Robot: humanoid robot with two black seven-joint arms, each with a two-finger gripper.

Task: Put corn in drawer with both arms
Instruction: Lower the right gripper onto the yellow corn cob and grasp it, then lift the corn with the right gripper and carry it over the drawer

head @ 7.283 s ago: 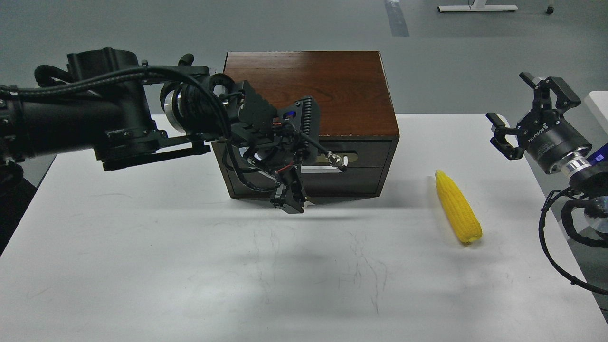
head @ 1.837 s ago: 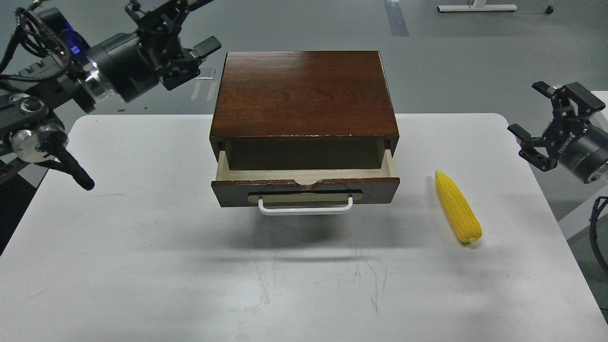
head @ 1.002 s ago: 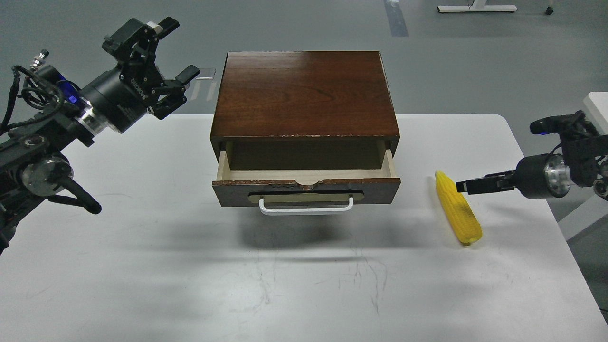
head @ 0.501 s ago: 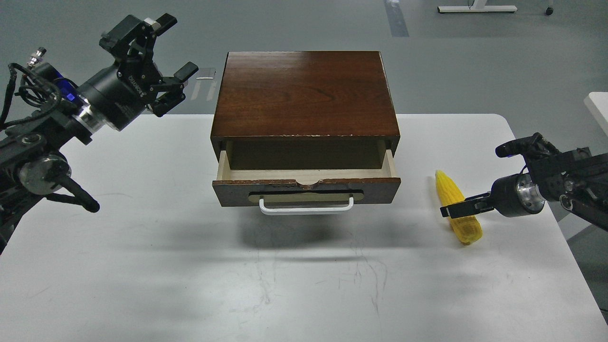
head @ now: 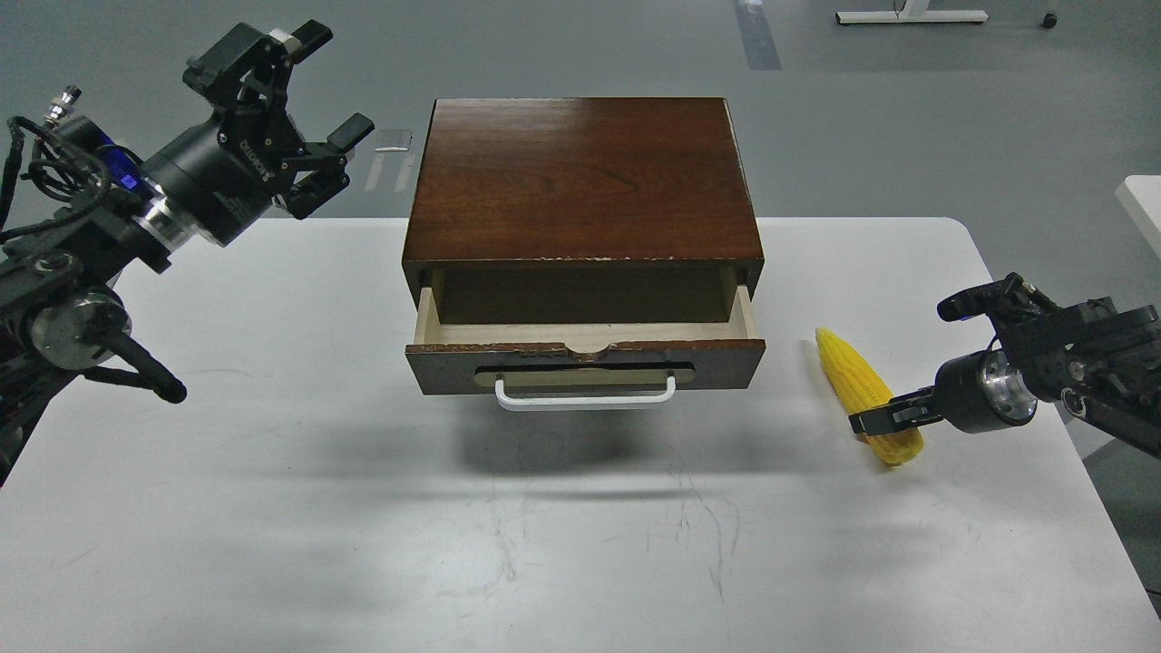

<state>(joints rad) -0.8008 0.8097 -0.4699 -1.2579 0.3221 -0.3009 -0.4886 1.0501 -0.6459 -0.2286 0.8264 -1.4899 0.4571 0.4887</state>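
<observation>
The yellow corn (head: 857, 383) lies on the white table (head: 272, 508), right of the wooden box (head: 580, 177), tip pointing away and a little left. My right gripper (head: 878, 421) is low at the cob's thick near end. One dark finger (head: 884, 419) crosses in front of the cob, the other is hidden behind it, so I cannot tell whether it grips. The drawer (head: 585, 361) stands pulled out with its white bar handle (head: 585, 400) toward me; its pale inside holds nothing that I can see. My left gripper (head: 331, 86) is open and empty, raised left of the box.
The table's right edge runs close behind my right arm (head: 1061, 372). A grey floor lies beyond the table's far edge. A white corner of other furniture (head: 1145, 195) shows at far right.
My right gripper has dropped further onto the corn's thick end. The corn's tip has swung slightly left. The left gripper has moved well up and to the left. The drawer has been pulled open.
</observation>
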